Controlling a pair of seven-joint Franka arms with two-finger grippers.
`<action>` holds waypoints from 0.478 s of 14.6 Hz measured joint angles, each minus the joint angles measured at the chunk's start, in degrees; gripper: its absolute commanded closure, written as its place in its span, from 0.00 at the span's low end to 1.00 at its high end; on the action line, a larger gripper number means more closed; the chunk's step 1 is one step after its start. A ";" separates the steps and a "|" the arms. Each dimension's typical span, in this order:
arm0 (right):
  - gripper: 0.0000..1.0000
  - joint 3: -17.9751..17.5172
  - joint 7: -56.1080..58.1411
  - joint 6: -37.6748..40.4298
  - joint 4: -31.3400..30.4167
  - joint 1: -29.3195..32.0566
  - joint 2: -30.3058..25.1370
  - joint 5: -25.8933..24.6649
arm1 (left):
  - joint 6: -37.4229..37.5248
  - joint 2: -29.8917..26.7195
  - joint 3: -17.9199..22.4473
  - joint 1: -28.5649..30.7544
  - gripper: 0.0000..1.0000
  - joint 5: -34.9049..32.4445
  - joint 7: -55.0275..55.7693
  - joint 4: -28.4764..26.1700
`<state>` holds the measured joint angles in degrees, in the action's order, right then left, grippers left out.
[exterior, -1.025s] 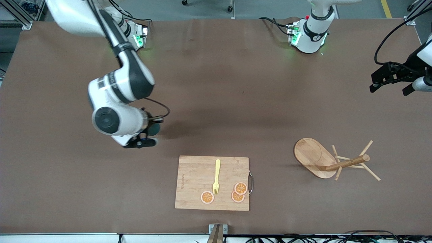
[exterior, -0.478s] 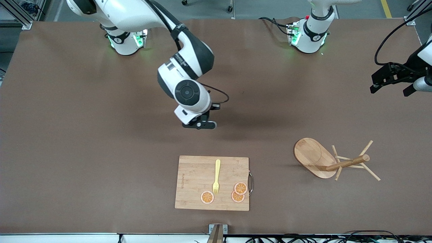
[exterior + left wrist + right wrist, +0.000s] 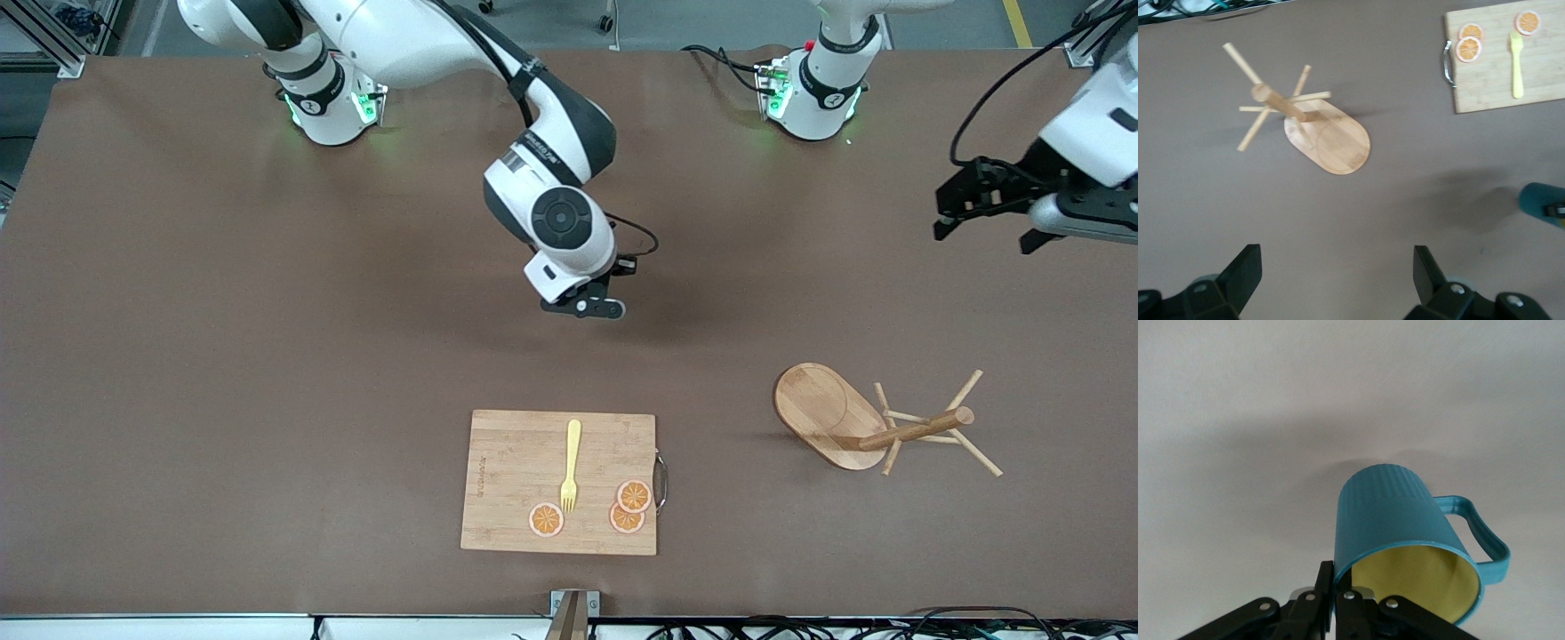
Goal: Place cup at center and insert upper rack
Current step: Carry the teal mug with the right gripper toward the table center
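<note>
The teal cup with its yellow inside hangs tilted in my right gripper, which is shut on its rim away from the handle. In the front view that gripper is over the bare middle of the table and its wrist hides the cup. An edge of the cup shows in the left wrist view. The wooden mug tree stands upright toward the left arm's end, post and pegs off the table; it also shows in the left wrist view. My left gripper is open and empty, over the table at that end.
A bamboo cutting board lies near the front edge, with a yellow fork and three orange slices on it. It also shows in the left wrist view. Both arm bases stand along the table's back edge.
My right arm has carried the cup from the right arm's end of the table to over its middle. My left gripper has shifted a little toward the middle.
</note>
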<state>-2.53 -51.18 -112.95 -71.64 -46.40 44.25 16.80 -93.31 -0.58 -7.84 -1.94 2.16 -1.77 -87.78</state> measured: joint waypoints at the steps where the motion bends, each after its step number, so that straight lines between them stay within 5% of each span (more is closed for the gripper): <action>1: 1.00 0.05 -1.64 -1.56 0.02 -1.13 0.85 0.00 | 0.00 0.01 -1.39 -0.06 0.00 0.02 1.48 -0.02; 6: 0.97 0.59 -5.00 -5.31 0.79 -3.66 4.10 -0.98 | -1.18 0.04 -8.29 -0.42 0.00 1.01 10.10 -0.03; 7: 0.75 0.61 -4.54 -5.16 1.41 -3.69 4.48 -1.61 | -1.63 0.04 -9.27 -0.45 0.00 1.68 11.40 -0.03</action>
<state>-1.92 -55.72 -118.11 -70.23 -50.09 48.73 15.19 -94.94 -0.54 -17.11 -2.40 3.84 9.63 -87.81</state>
